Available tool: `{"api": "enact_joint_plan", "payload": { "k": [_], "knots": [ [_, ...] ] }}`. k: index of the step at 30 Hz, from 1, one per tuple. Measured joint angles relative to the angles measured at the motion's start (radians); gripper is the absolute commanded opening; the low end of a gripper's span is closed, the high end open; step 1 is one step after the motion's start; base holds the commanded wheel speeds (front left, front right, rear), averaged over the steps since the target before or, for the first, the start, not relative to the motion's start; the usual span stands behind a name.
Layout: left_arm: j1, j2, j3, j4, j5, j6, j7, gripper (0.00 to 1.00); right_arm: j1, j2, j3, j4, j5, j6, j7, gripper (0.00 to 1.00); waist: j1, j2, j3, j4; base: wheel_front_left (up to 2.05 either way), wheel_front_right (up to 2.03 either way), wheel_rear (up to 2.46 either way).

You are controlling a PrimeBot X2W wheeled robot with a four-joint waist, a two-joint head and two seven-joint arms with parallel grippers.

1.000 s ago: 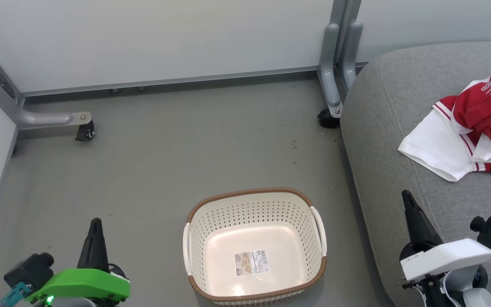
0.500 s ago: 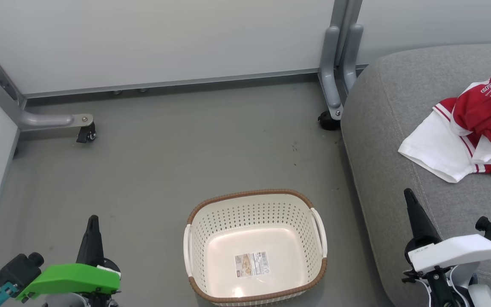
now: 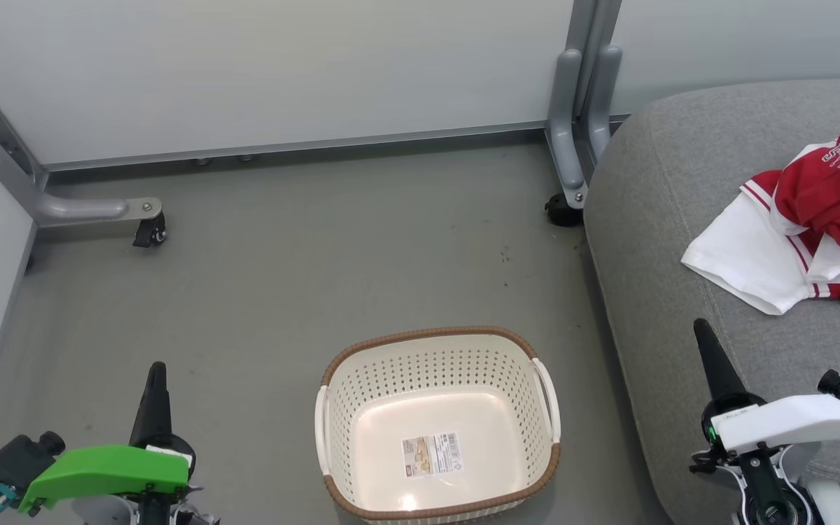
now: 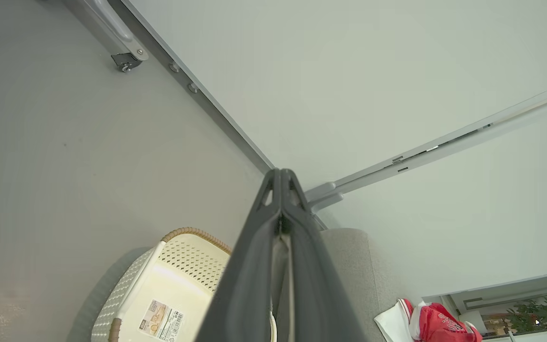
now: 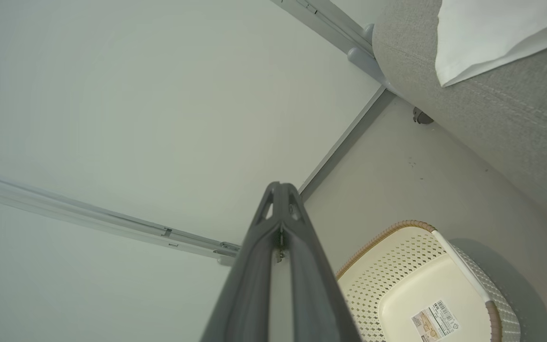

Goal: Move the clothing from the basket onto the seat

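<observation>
- The clothing (image 3: pixel 828 197) lay crumpled on the seat (image 3: pixel 668 219), ahead of and to the right of the right end effector (image 3: pixel 703 337). That end effector was closed on nothing, and the transfer was still to be done.
- A forward sweep of that arm could have hooked the white sleeve, the part nearest its tip. That might have dragged the jersey over the seat's rounded edge onto the floor (image 3: pixel 303 277).
- The left end effector (image 3: pixel 155 373), also closed and empty, hung over the floor with the basket (image 3: pixel 420 337) to its right. A swing that way could have knocked the light, empty basket aside.
- The garment's far side ran out of the head view, so whether it overhung the seat there could not be told.
</observation>
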Motion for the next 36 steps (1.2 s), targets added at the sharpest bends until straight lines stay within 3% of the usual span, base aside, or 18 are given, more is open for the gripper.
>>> {"api": "enact_joint_plan", "payload": {
  "k": [36],
  "knots": [
    [-0.035,-0.014,0.051,0.007,-0.336,-0.032,0.089,0.00,-0.045,-0.001,-0.033,0.078,0.336,0.000,0.046,0.00,0.0000,0.0000,-0.019,0.005,0.00,0.00,0.00]
  ]
}}
